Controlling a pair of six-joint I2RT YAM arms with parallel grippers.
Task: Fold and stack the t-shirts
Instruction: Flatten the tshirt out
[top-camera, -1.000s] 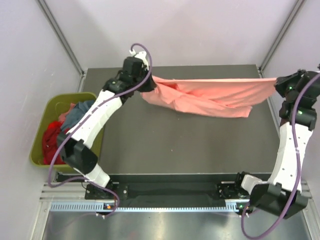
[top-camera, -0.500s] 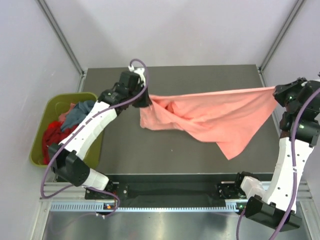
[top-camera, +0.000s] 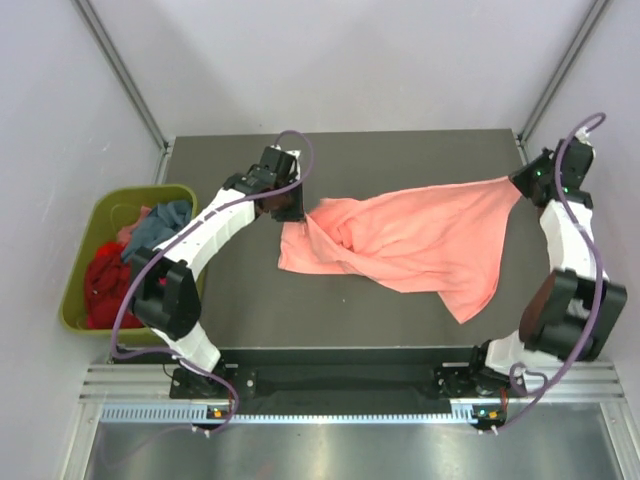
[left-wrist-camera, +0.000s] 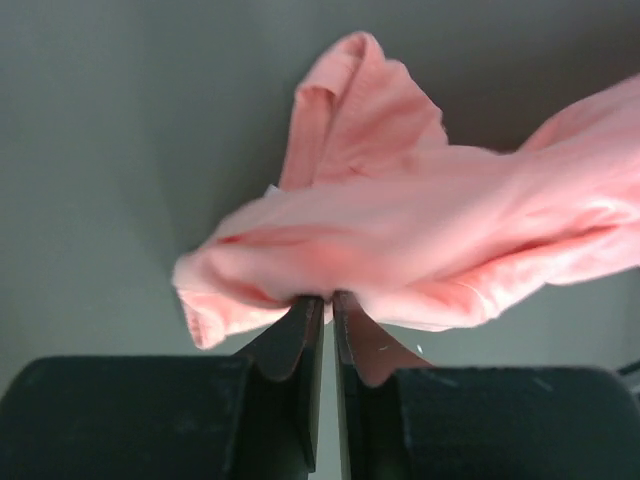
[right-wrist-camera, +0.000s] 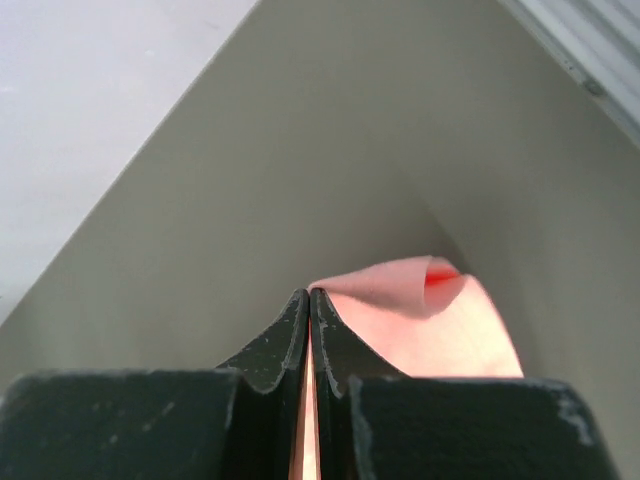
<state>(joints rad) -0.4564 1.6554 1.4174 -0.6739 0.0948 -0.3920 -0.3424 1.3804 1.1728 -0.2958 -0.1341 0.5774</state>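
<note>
A: Where is the salmon-pink t-shirt (top-camera: 410, 240) sitting?
B: It's lying rumpled across the middle of the tabletop (top-camera: 400, 150), running from just left of centre nearly to its right edge. One flap is trailing toward the lower right.
A: Left gripper (top-camera: 292, 212)?
B: Its jaws are clamping a bunched wad at the shirt's left end. In the left wrist view the cloth (left-wrist-camera: 420, 240) is billowing out above the left gripper (left-wrist-camera: 327, 298), tips squeezed together on it.
A: Right gripper (top-camera: 522, 182)?
B: It's sitting upper right, jaws pinching the shirt's far right corner. In the right wrist view a pink fold (right-wrist-camera: 430, 320) is poking out just right of the right gripper (right-wrist-camera: 310, 295), with a small red patch showing inside the fold.
A: Is the cloth between them tight?
B: No, it's sagging and creasing.
A: Other shirts?
B: The red shirt (top-camera: 100, 285) and the teal-blue shirt (top-camera: 160, 225) are sitting heaped in the olive-green bin (top-camera: 125, 197) at the left edge, off the tabletop.
</note>
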